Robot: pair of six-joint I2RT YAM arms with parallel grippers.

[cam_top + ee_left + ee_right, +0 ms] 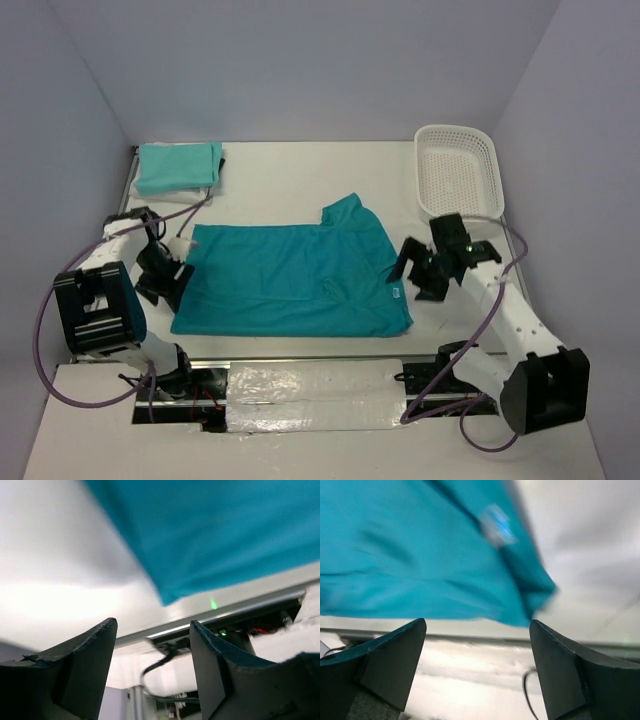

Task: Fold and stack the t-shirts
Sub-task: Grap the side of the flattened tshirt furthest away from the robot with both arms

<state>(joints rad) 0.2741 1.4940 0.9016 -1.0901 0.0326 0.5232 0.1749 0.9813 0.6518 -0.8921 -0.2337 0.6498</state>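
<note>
A teal t-shirt (290, 275) lies spread flat in the middle of the table, its collar and a small label (396, 293) toward the right. A folded pale mint t-shirt (178, 166) rests at the back left. My left gripper (170, 280) hovers at the teal shirt's left edge, open, nothing between its fingers. My right gripper (414, 274) hovers just off the shirt's right edge, also open and empty. The left wrist view shows the teal shirt's corner (225, 530) beyond the open left gripper (152, 630). The right wrist view shows the teal shirt (420, 545) and its label (496, 525) above the open right gripper (477, 630).
A white plastic lattice basket (458, 170) stands at the back right, close behind my right arm. A metal rail and taped strip (315, 385) run along the table's near edge between the arm bases. Grey walls close in the left, right and back sides.
</note>
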